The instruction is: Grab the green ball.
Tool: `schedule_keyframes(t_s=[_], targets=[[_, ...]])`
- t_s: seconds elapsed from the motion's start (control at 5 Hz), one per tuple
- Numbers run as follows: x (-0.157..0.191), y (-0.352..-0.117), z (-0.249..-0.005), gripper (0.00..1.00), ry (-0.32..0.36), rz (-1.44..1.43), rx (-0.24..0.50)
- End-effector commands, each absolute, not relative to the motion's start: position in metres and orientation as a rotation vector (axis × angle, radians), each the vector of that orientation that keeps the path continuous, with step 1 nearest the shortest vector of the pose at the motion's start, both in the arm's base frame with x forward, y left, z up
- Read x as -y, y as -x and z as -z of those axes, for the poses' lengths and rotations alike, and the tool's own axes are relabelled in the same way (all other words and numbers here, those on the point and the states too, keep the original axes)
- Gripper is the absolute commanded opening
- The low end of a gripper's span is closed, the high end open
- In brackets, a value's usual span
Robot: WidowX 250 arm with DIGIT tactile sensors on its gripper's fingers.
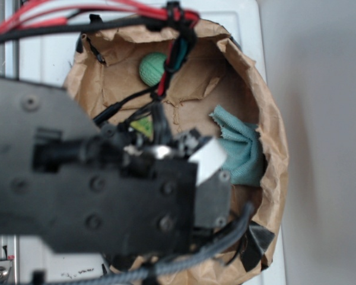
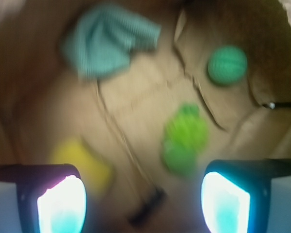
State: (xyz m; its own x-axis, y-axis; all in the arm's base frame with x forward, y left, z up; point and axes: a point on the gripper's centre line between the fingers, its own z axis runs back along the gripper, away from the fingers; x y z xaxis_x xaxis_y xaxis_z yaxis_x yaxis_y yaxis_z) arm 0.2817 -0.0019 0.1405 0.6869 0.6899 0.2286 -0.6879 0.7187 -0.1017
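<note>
In the wrist view the gripper (image 2: 143, 199) is wide open and holds nothing; its two pale fingers (image 2: 60, 204) stand far apart at the bottom corners, above the floor of a brown paper-lined tub (image 1: 279, 148). The green ball (image 2: 227, 65) lies ahead of the gripper and to the right, well apart from both fingers, on the crumpled paper near the far wall. Between the fingers and the ball, a little right of the middle, lies a lime-green plush toy (image 2: 184, 138), so it stands partly on the way to the ball. Ahead and to the left there is a light teal-blue cloth (image 2: 106, 39), bunched up, well apart from the ball. Just ahead of the left finger lies a yellow sponge (image 2: 82, 162). In the exterior view the black arm (image 1: 95, 190) covers much of the tub, and a bundle of red and black cables (image 1: 172, 56) passes just beside the ball, hiding its right edge.
</note>
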Motion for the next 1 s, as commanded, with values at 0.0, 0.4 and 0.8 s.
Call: schedule_keyframes(t_s=[0.0,0.4,0.8], targets=[[-0.058,-0.295,-0.143,1.00,0.038,-1.135,0.406],[-0.074,-0.299,-0.106,1.00,-0.113,-1.186,0.416],[-0.084,-0.292,-0.101,1.00,-0.175,-1.196,0.404]])
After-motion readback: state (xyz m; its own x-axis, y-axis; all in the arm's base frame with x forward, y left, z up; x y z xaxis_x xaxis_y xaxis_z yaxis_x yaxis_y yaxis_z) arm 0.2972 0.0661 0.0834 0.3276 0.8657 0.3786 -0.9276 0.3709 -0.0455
